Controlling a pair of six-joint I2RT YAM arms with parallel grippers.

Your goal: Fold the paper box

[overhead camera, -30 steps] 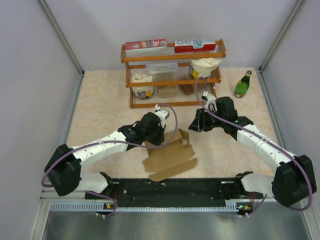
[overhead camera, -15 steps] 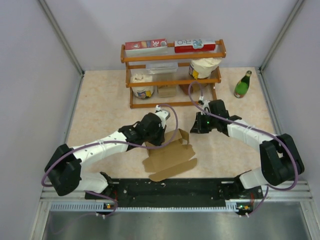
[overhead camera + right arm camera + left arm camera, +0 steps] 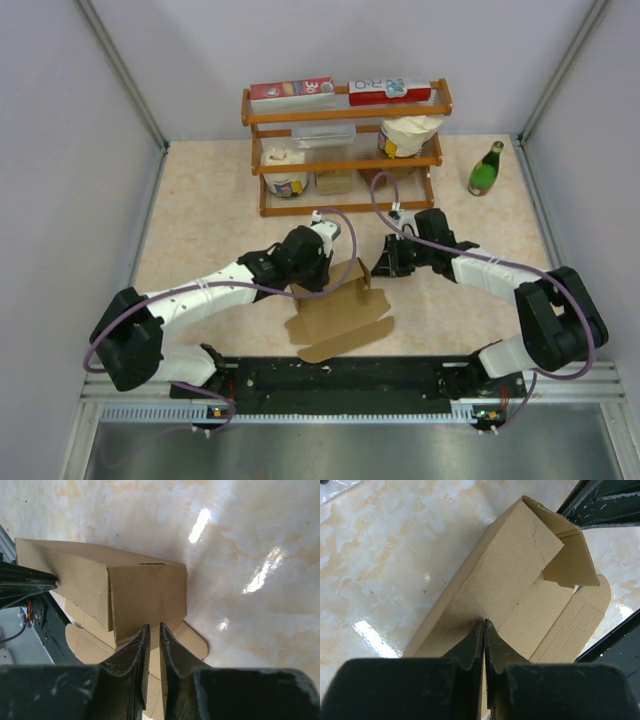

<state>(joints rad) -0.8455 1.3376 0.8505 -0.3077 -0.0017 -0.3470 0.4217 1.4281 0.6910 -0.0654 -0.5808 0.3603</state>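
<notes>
The paper box (image 3: 335, 312) is plain brown cardboard lying part unfolded on the marble table between the arms. One long wall (image 3: 515, 575) stands raised, with an end flap (image 3: 145, 597) bent round at its right end. My left gripper (image 3: 316, 282) is shut against the left part of that raised wall, the closed tips resting on the cardboard with nothing between them. My right gripper (image 3: 381, 268) points at the outer face of the end flap. Its fingertips (image 3: 152, 626) reach the flap's lower edge, with only a narrow slit and nothing gripped between them.
A wooden rack (image 3: 345, 160) stands at the back with red-and-white cartons (image 3: 292, 91) on top and tubs on its shelves. A green bottle (image 3: 486, 170) stands at the back right. A black strip (image 3: 340, 376) runs along the near table edge. Grey walls close in both sides.
The right arm has swung left up to the box's end flap and its jaws have closed from open. The left arm and its gripper have not moved.
</notes>
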